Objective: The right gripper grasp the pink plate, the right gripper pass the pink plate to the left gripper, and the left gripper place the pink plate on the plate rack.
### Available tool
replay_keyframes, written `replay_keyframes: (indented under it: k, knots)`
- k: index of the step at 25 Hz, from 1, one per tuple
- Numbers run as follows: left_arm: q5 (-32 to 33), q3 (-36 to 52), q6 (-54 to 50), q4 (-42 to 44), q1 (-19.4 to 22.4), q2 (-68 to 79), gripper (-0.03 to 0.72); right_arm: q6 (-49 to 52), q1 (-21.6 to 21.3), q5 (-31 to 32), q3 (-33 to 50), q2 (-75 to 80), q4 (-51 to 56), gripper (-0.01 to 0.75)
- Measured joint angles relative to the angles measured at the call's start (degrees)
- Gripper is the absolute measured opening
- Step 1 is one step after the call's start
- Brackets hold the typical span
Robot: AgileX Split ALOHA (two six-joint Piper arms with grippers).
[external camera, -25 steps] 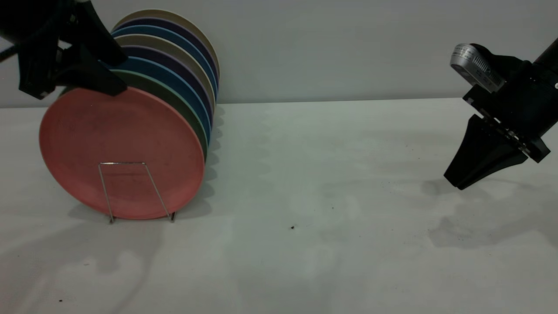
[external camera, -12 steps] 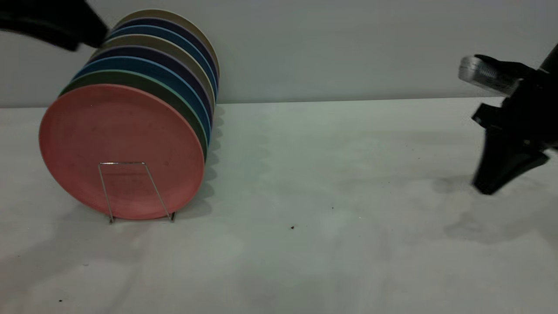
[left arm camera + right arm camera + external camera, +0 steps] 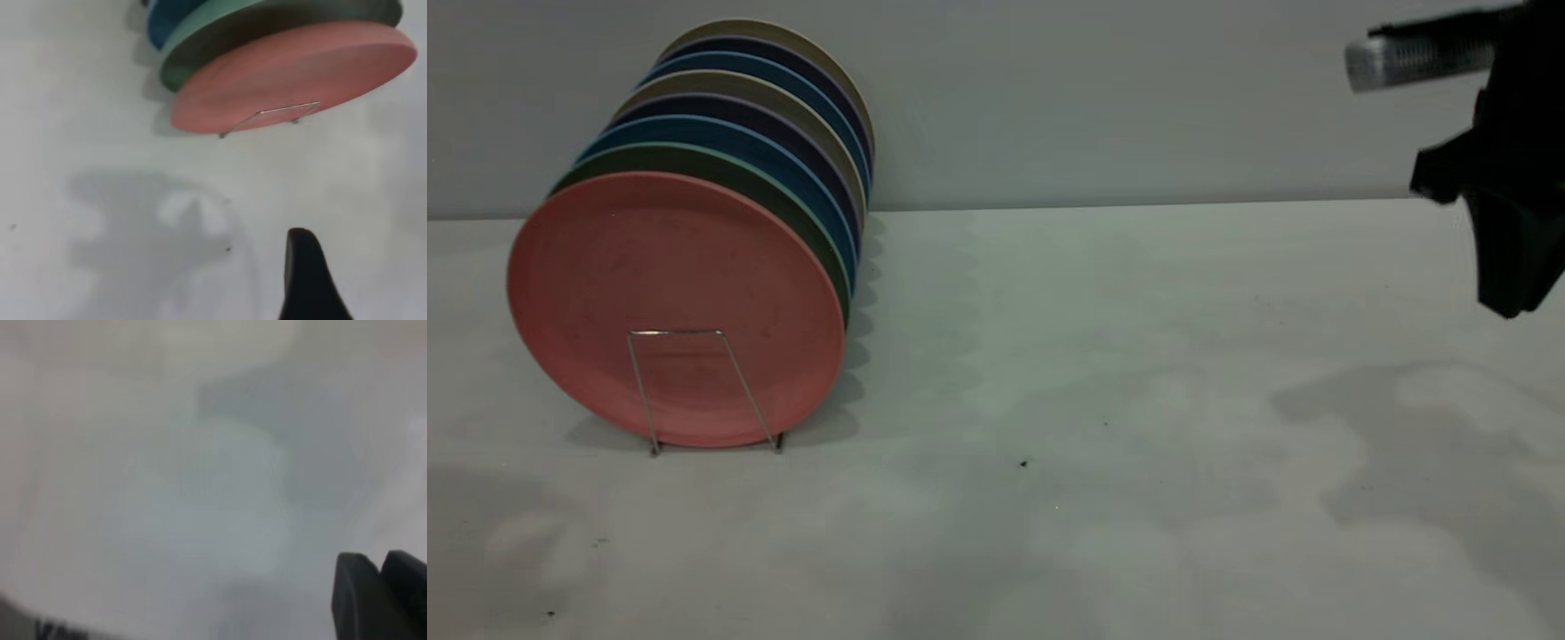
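Note:
The pink plate (image 3: 676, 307) stands upright at the front of the plate rack (image 3: 694, 382), leaning on the green plate behind it. It also shows in the left wrist view (image 3: 293, 73) with the rack's front wire loop (image 3: 270, 113) across it. My left gripper (image 3: 363, 257) is out of the exterior view; it hangs apart from the plate, open and empty, and only one finger (image 3: 303, 280) shows. My right gripper (image 3: 1507, 302) is shut and empty, raised at the far right edge; its two fingertips (image 3: 357, 577) sit close together.
Behind the pink plate the rack holds several more plates: a green plate (image 3: 720, 164), a blue plate (image 3: 747, 138), then dark purple and beige ones. The grey table (image 3: 1094, 400) stretches bare between the rack and the right arm. A wall stands behind.
My left gripper has let go of the pink plate's top rim and pulled away up and left, out of the exterior view. My right gripper has risen and drawn back to the right.

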Motion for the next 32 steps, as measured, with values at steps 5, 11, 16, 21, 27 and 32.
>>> replay_keyframes:
  k: [5,11,16,21,27,32]
  knots:
    - [3.29,0.0,-1.17,2.58,0.0,-6.42,0.449,1.09,0.17,5.24,0.0,-4.83,0.33,0.171]
    - [4.55,1.39,-1.66,3.09,0.0,-10.22,0.449,1.21,0.17,6.34,0.18,-12.44,3.29,0.36]
    - [4.68,6.2,-3.35,3.16,0.0,-13.55,0.449,1.09,0.17,6.58,4.89,-22.45,4.88,0.412]
    - [4.75,13.36,-4.39,3.34,0.0,-18.17,0.449,0.86,0.17,7.2,15.12,-37.37,5.04,0.415]
    - [7.78,19.18,-4.51,3.43,0.0,-25.47,0.449,0.86,0.17,7.82,28.01,-57.21,6.02,0.415]
    - [13.18,20.88,-4.57,3.58,0.0,-33.19,0.447,0.86,0.17,8.29,35.98,-72.95,6.02,0.415]
